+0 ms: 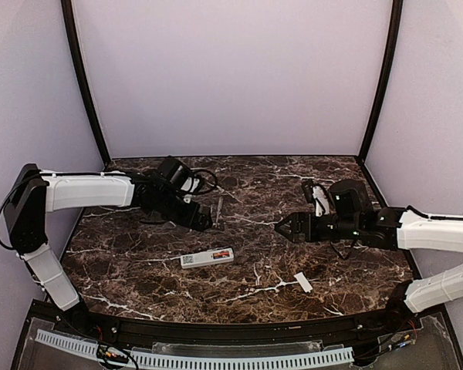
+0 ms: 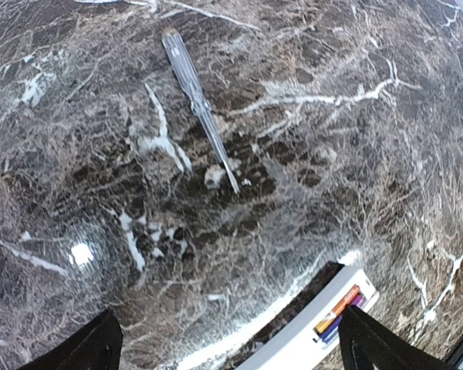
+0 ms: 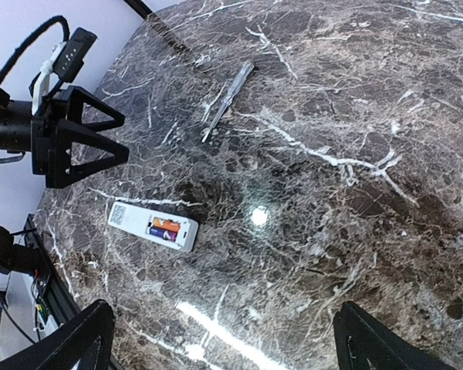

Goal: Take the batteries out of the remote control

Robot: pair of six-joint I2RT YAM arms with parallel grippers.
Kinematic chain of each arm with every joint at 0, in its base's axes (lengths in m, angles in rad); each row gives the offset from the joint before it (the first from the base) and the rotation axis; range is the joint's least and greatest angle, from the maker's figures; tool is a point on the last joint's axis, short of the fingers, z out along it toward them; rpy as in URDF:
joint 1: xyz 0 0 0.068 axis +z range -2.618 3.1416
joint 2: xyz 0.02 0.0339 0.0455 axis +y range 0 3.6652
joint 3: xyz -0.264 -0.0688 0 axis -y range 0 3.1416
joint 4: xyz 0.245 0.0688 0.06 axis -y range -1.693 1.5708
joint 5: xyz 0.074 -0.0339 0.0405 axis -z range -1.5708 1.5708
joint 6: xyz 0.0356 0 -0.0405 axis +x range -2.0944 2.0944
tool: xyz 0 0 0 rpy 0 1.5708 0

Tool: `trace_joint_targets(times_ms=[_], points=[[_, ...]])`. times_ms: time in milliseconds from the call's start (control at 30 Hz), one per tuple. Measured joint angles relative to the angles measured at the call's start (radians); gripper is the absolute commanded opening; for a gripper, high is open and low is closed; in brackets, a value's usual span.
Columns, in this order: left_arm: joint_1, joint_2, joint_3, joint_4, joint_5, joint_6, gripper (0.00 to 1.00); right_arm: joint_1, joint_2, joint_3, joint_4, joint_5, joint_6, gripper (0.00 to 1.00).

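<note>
Left fingers [image 2: 96,348] and right fingers [image 3: 81,339] are hanging wide apart, gripping nothing, both hovering beyond the remote control [image 1: 207,257], which is lying back-up on the surface with the batteries [image 3: 163,228] sitting in its recess. Pinning the body while levering one cell's end is looking wisest.

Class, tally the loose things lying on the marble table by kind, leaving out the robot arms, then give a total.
remote control: 1
batteries: 2
clear-handled tool: 1
small white cover piece: 1
Total: 5
</note>
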State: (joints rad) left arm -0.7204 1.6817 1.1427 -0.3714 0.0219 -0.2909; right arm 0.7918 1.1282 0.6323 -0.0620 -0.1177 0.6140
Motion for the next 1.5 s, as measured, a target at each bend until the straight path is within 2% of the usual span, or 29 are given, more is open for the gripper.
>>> trace_joint_targets(times_ms=[167, 400, 667, 1000, 1500], points=[[0.050, 0.099, 0.121, 0.044, 0.023, 0.018, 0.96, -0.019, 0.060, -0.002, 0.071, 0.029, -0.065, 0.99], [0.054, 0.264, 0.289, 0.039, 0.018, 0.049, 0.77, -0.023, 0.145, -0.002, 0.115, 0.070, -0.127, 0.98], [0.048, 0.409, 0.395, -0.015, -0.027, 0.058, 0.65, -0.032, 0.201, -0.001, 0.122, 0.077, -0.142, 0.95], [0.034, 0.512, 0.501, -0.045, -0.071, 0.063, 0.54, -0.074, 0.240, 0.002, 0.124, 0.040, -0.142, 0.92], [0.009, 0.598, 0.605, -0.066, -0.098, 0.062, 0.25, -0.109, 0.264, 0.003, 0.132, -0.021, -0.138, 0.91]])
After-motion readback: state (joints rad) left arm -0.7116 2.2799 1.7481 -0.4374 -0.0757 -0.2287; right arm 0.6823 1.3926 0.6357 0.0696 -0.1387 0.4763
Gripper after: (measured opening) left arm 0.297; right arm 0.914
